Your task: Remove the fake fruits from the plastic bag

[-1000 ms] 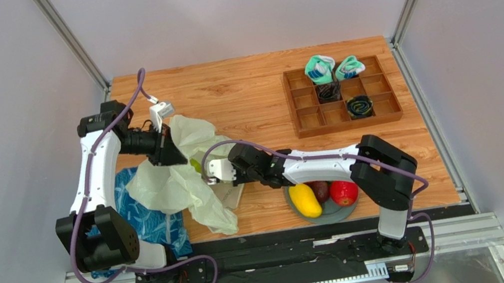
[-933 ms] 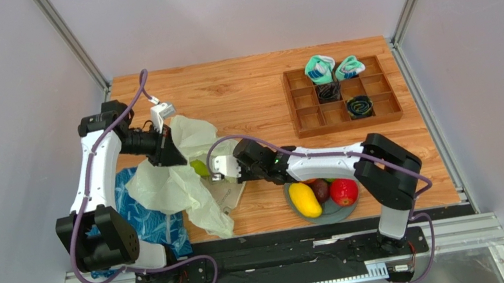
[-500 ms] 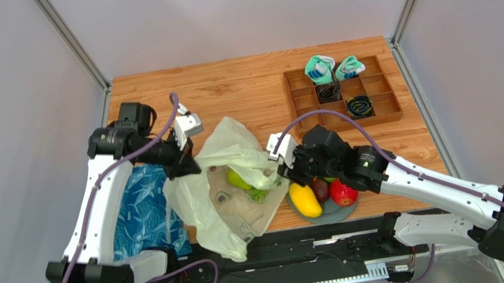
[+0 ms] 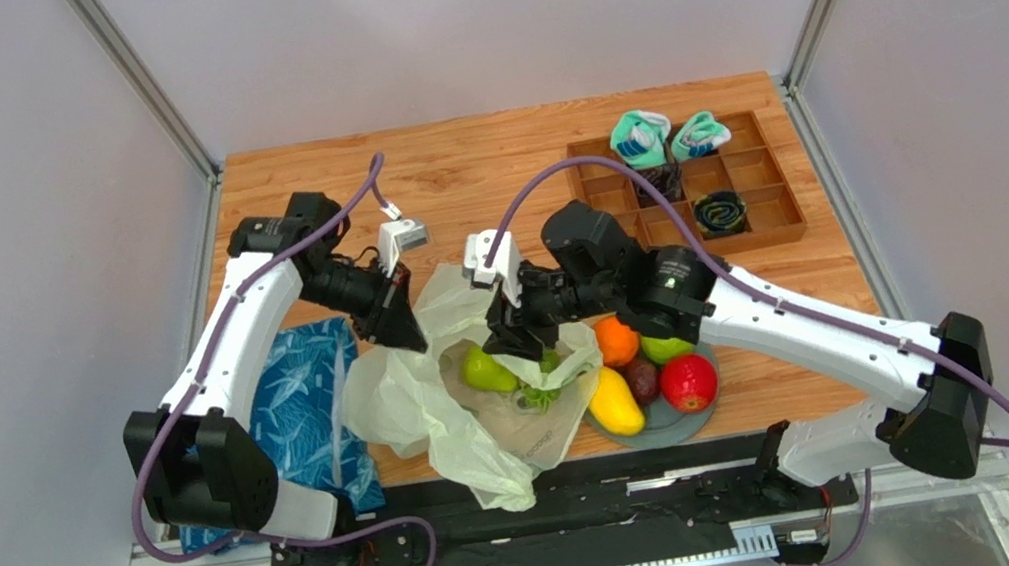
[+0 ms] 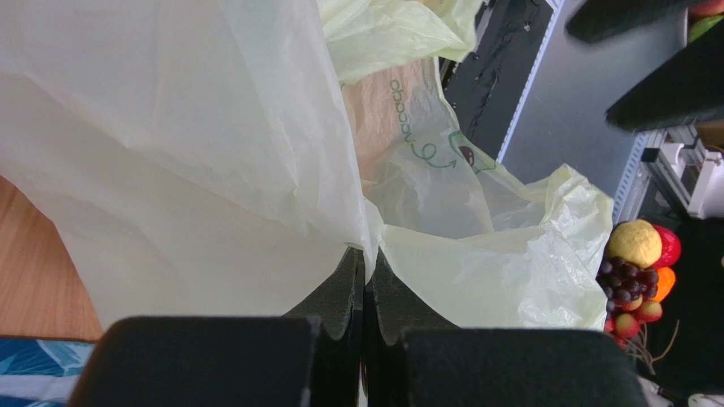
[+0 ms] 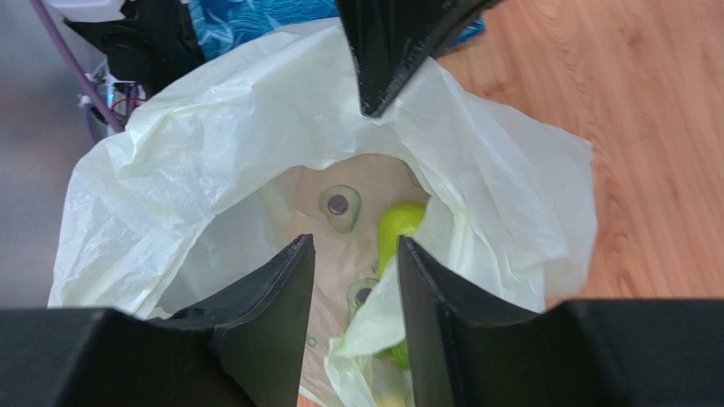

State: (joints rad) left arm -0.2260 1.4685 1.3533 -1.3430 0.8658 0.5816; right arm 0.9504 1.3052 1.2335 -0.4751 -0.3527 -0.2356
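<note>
Tabletop (image 4: 478, 173), orange wood grain, bears plastic bag (image 4: 399, 391) between grey walls (image 4: 0, 226).

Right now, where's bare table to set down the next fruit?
Far strip of table between left arm and tray. Smaller patch right of plate, nearer than tray, partly under right arm. Crowded: near middle, bag beside plate; blue bag at left.
</note>
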